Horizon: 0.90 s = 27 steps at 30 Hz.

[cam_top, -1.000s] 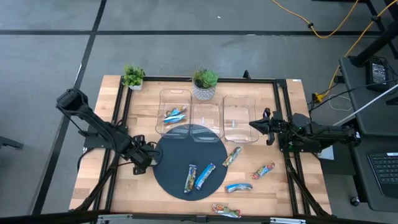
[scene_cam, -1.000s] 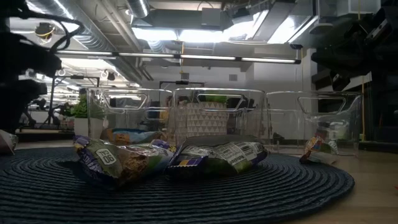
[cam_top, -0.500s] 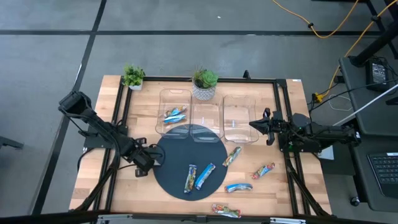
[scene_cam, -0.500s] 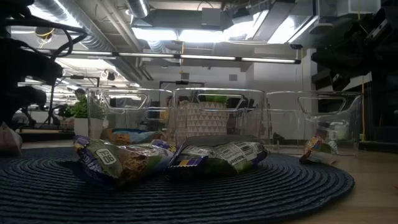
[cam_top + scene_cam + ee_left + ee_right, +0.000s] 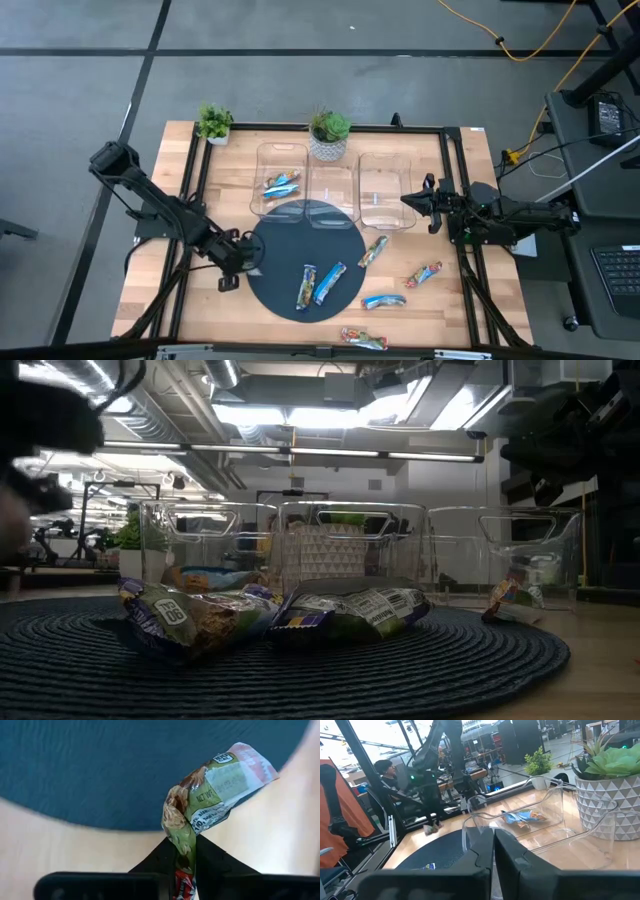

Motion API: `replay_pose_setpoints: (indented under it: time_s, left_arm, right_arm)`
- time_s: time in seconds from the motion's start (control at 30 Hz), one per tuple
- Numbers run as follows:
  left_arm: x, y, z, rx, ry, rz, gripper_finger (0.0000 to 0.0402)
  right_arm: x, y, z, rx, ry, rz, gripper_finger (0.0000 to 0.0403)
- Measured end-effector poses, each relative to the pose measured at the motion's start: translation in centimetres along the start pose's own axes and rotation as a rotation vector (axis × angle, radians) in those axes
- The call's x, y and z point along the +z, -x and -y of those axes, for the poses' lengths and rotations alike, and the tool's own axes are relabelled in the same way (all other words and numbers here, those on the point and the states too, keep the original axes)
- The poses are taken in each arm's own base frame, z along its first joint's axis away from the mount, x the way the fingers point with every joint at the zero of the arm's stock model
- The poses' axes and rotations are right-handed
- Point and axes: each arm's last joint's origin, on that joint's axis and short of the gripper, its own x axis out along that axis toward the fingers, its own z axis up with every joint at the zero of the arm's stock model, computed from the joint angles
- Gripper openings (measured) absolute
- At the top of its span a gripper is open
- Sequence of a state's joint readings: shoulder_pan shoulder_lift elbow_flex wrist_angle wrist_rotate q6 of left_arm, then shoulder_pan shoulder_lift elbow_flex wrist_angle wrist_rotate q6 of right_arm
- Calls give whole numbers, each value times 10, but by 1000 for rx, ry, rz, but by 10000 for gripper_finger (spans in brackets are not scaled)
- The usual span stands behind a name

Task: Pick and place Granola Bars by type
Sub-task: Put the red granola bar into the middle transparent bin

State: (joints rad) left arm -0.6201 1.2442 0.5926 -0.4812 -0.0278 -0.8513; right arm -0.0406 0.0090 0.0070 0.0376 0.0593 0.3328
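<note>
— Granola bar (image 5: 212, 795) with the green wrapper, where is it?

— Pinched tight in my left claw (image 5: 184, 851), over the edge of the round dark mat (image 5: 300, 260).

— And the other bars?

— A blue one and a green-brown one lie on the mat. Some sit in the left clear bin (image 5: 279, 181).

— Your right claw (image 5: 412, 200)?

— Beside the right bin (image 5: 384, 190), shut and empty.

Granola Bars (image 5: 325, 284) scattered on mat and wood, two binned, one green-wrapped (image 5: 210, 795) held.

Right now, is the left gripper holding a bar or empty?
Holding: the left gripper pinches a green-wrapped granola bar between its fingers.
</note>
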Motion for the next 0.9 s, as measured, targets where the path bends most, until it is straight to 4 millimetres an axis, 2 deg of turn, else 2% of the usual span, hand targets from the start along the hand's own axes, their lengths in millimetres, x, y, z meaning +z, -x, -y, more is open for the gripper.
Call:
replay_pose_setpoints:
  time_s: [0.47,0.9]
  left_arm:
    - [51,61,32,-111,-49,265,31]
    - [110,134,41,-193,-181,501,28]
  right_arm:
    - [0,0,0,0,0,0,19]
    - [0,0,0,0,0,1,19]
